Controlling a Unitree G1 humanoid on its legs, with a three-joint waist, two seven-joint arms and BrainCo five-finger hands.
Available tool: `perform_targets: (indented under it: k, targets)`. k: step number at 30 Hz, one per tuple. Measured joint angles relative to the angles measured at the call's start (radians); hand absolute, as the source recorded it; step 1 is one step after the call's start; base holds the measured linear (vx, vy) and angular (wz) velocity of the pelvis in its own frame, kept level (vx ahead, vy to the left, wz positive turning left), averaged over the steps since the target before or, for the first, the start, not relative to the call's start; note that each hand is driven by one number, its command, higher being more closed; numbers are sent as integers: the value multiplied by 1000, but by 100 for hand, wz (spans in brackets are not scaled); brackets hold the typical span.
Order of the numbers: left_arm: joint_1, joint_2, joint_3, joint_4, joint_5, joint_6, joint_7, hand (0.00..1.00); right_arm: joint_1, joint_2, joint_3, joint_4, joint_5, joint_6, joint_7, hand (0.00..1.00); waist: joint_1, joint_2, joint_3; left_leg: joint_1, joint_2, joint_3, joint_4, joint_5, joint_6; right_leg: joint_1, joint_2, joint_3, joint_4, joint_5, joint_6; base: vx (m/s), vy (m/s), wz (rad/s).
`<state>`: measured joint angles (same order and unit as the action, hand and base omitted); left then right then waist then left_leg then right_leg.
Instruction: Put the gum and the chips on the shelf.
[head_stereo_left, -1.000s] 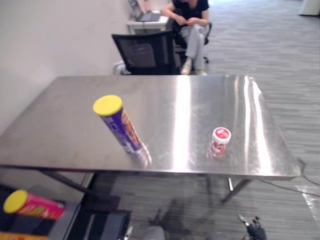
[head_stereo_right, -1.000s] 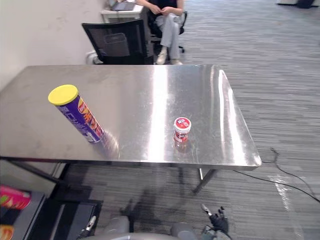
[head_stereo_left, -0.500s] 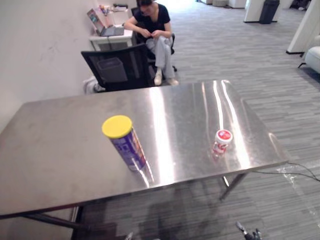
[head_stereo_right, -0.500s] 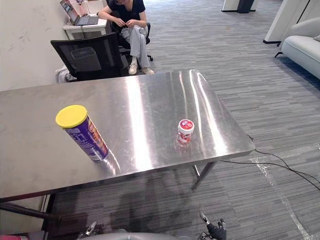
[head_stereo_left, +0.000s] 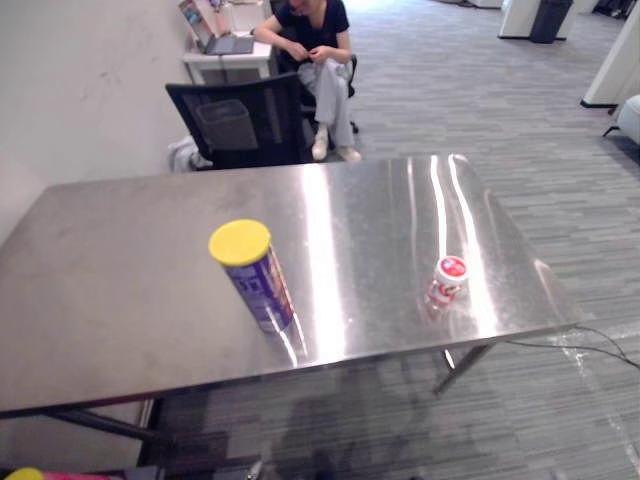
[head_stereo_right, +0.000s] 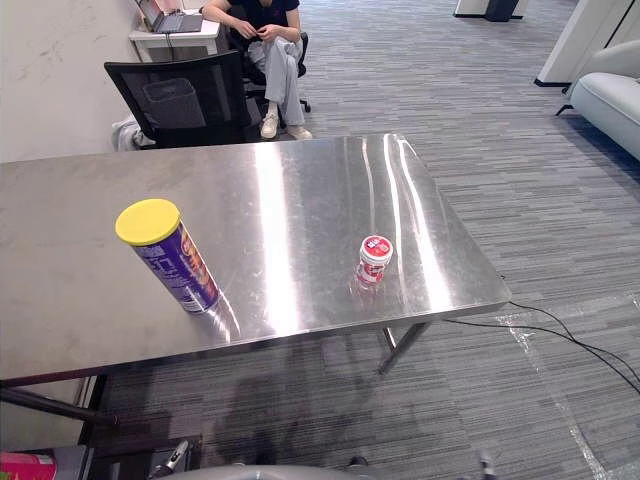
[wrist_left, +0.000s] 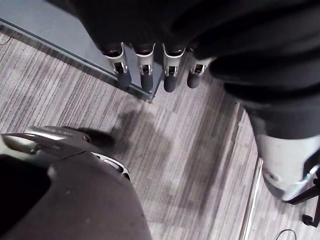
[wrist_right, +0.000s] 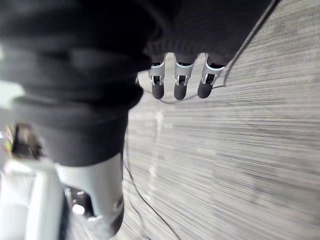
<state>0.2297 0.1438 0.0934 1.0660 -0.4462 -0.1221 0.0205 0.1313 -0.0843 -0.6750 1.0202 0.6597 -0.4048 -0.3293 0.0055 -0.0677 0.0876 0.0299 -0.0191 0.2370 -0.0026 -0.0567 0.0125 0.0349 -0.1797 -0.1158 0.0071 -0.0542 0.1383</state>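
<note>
- Left hand: fingers straight, pointing down over the grey carpet floor; nothing held.
- Right hand: fingers likewise straight and empty, hanging above the same carpet.
- Pink tube with a yellow end lies low at the robot's left, below bench level, partly cut off.
- Chips can: purple with a yellow lid, standing on its base on the steel bench, near the front edge and left of centre.
- Gum bottle: small, white, red cap, upright on the bench toward the right front corner, well apart from the chips can.
- Both items are clear of either hand.
- Black mesh chair stands just behind the bench's far edge.
- Person sits further back beside a small desk carrying a laptop.
</note>
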Motion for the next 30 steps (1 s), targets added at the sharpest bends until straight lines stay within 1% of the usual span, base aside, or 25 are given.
perform_targets:
  k: [3, 6, 7, 8, 9, 10, 11, 12, 13, 15, 16, 18, 19, 21, 22, 24, 25, 26, 28, 30]
  targets:
    - [14, -3, 19, -28, 23, 7, -6, 0, -7, -70, -88, -129, 9, -9, -15, 0, -1, -6, 1, 29, -6, 12, -29, 1, 1, 14, -2, 0, -6, 6, 2, 86, 28, -10]
    - [16, -1, 22, -61, 37, 19, -6, 0, -29, -128, -105, -263, 9, -13, -15, 0, -1, -9, 1, 41, -8, 26, -41, -1, 0, 14, -2, 1, -6, 6, 2, 70, 29, -15]
    - [16, 0, 20, -79, 37, 24, -6, 0, -39, -145, -104, -328, 8, -15, -15, 0, -1, -15, 4, 43, -8, 27, -48, 0, 0, 13, -2, 1, -7, 6, 2, 42, 17, -9]
    - [16, 0, 17, -90, 38, 27, -6, 0, -49, -150, -101, -389, 8, -16, -16, 0, -2, -12, 3, 43, -8, 29, -50, -1, 0, 11, -2, 1, -7, 6, 2, 37, 16, -7]
    - [15, 2, 13, -92, 39, 28, -6, 0, -55, -152, -94, -435, 6, -17, -19, 0, -2, -12, 3, 42, -8, 30, -51, -1, 0, 8, -2, 1, -7, 6, 2, 32, 12, -6]
    - [16, 7, 2, -101, 39, 39, -6, 0, -63, -155, -59, -558, -20, -21, -39, 0, -4, -13, 5, 41, -8, 33, -53, -1, 0, 5, -1, 1, -7, 6, 3, 28, 9, -5]
    - [16, 9, -5, -105, 39, 39, -5, 0, -65, -156, -43, -607, -35, -21, -43, 0, -4, -13, 6, 41, -8, 33, -54, -1, -1, 4, -1, 1, -7, 6, 3, 29, 7, -4]
    - [18, 14, -18, -115, 39, 40, -5, 0, -70, -156, -12, -702, -64, -21, -52, 0, -4, -13, 8, 39, -8, 34, -55, -1, -1, 1, 0, 1, -7, 6, 3, 0, 0, 0]
    - [19, 14, -20, -117, 39, 40, -5, 0, -74, -156, 4, -744, -85, -21, -54, 0, -4, -13, 8, 37, -8, 34, -56, -1, -1, -1, 0, 1, -7, 6, 3, 0, 0, 0]
    - [20, 15, -25, -123, 39, 39, -5, 0, -87, -161, 81, -890, -183, -13, -45, 0, -5, -10, 14, 23, -8, 34, -53, -1, -1, -15, 0, 1, -6, 7, 4, 0, 0, 0]
    - [21, 16, -28, -123, 39, 39, -4, 0, -89, -161, 103, -918, -207, -10, -30, 0, -5, -9, 15, 22, -8, 33, -52, -1, -1, -15, 0, 2, -6, 7, 4, 0, 0, 0]
    - [22, 17, -29, -126, 69, 37, -3, 0, -90, -166, 178, -998, -309, 27, 50, 0, -5, -8, 15, 15, -6, 29, -34, -10, -3, -15, 1, 1, -6, 8, 5, 16, -3, 1]
    - [23, 18, -30, -129, 76, 37, -3, 0, -89, -168, 197, -1014, -312, 31, 78, 0, -6, -8, 15, 7, -5, 28, -23, -16, -5, -17, 1, 1, -6, 8, 6, 0, 0, 0]
    - [23, 18, -34, -129, 78, 36, -3, 0, -87, -194, 278, -1064, -325, 72, 187, 0, -7, -3, 19, -13, -1, 22, 18, -36, 0, -19, 0, 2, -4, 9, 7, 0, 0, 0]
    - [23, 19, -38, -129, 78, 36, -3, 0, -86, -202, 297, -1070, -340, 81, 213, 0, -7, -2, 20, -17, 0, 22, 27, -41, 0, -19, 0, 2, -4, 9, 7, 0, 0, 0]
    - [21, 24, -54, -129, 79, 33, -10, 0, -66, -223, 352, -1096, -348, 118, 320, 0, -6, 2, 22, -41, 5, 16, 68, -61, 0, -20, 0, -1, -3, 9, 8, -10, 5, 7]
    - [21, 26, -57, -129, 82, 32, -13, 0, -62, -224, 362, -1096, -348, 123, 344, 0, -7, 2, 22, -48, 6, 12, 79, -65, 1, -21, 0, -5, -3, 10, 8, -13, 3, 13]
    - [21, 26, -59, -128, 116, 27, -17, 0, -51, -228, 379, -1097, -349, 133, 388, 0, -8, 4, 25, -57, 7, 4, 90, -68, 0, -22, -1, -12, -2, 10, 8, -16, 0, 16]
    - [21, 29, -65, -127, 145, 16, -19, 0, -43, -251, 415, -1098, -351, 138, 430, 0, -10, 10, 33, -79, 11, -2, 121, -80, -1, -31, -1, -16, 6, 10, 8, -43, 4, 10]
    - [21, 29, -69, -127, 146, 16, -19, 0, -42, -269, 434, -1104, -351, 138, 446, 0, -10, 14, 39, -83, 12, -3, 130, -82, -1, -32, -1, -16, 10, 10, 8, -46, 5, 1]
